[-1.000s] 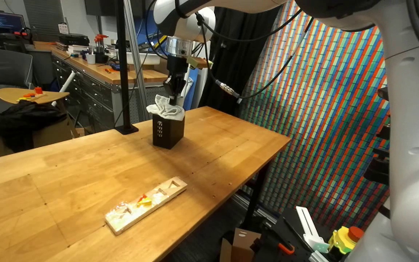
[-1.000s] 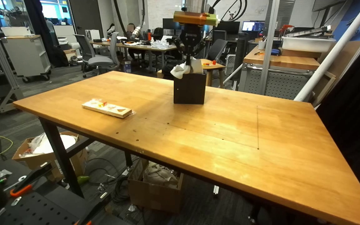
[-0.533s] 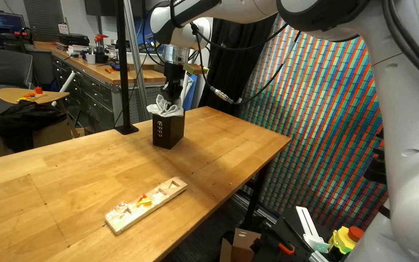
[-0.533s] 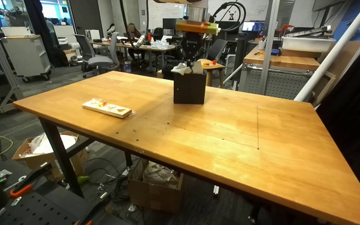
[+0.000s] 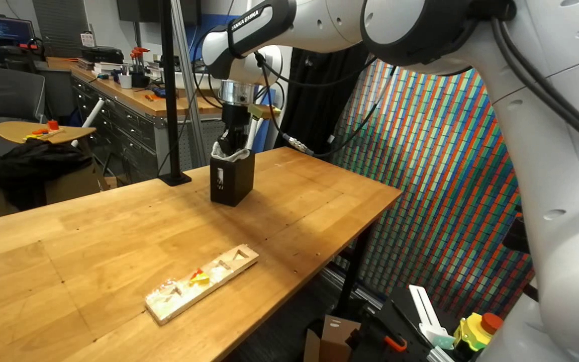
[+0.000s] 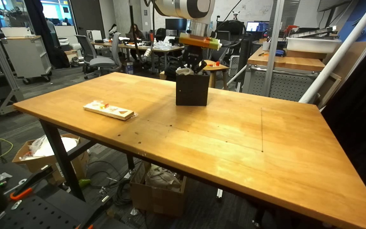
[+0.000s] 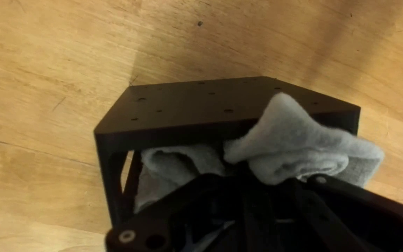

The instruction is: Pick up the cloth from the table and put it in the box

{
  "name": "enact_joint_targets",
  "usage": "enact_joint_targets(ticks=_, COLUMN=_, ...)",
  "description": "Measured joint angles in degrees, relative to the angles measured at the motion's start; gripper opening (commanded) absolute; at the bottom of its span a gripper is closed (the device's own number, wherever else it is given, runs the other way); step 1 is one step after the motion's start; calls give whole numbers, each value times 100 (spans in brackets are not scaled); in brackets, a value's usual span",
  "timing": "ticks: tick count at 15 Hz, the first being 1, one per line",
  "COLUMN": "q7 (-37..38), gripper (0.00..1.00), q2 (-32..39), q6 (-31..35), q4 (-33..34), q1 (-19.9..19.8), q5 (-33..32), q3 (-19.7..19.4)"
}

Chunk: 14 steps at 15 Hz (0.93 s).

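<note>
We find the cloth (image 7: 292, 140) in the mouth of the box (image 5: 224, 183): in the wrist view one fold sits inside the opening, while a second bunch overlaps the rim, one corner showing against the outer wall. The gripper (image 5: 230, 147) points down into the opening between these two parts, fingers drawn together; tips hidden, so we cannot tell whether any fabric is pinched. In both exterior views the box stands upright on the table (image 6: 265, 127). The wooden strip (image 6: 110, 111), bearing small red and yellow pieces (image 5: 200, 277), lies flat on that table, well apart from the box. We also note a black post (image 5: 170, 100) at the table's edge and an open carton (image 6: 157, 200) beneath.
</note>
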Motion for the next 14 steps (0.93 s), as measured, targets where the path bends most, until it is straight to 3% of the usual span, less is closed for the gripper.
enact_joint_targets(ticks=14, q7=-85, gripper=0, q2=563, q6=-289, q4=448, q1=-16, q5=162, q3=170)
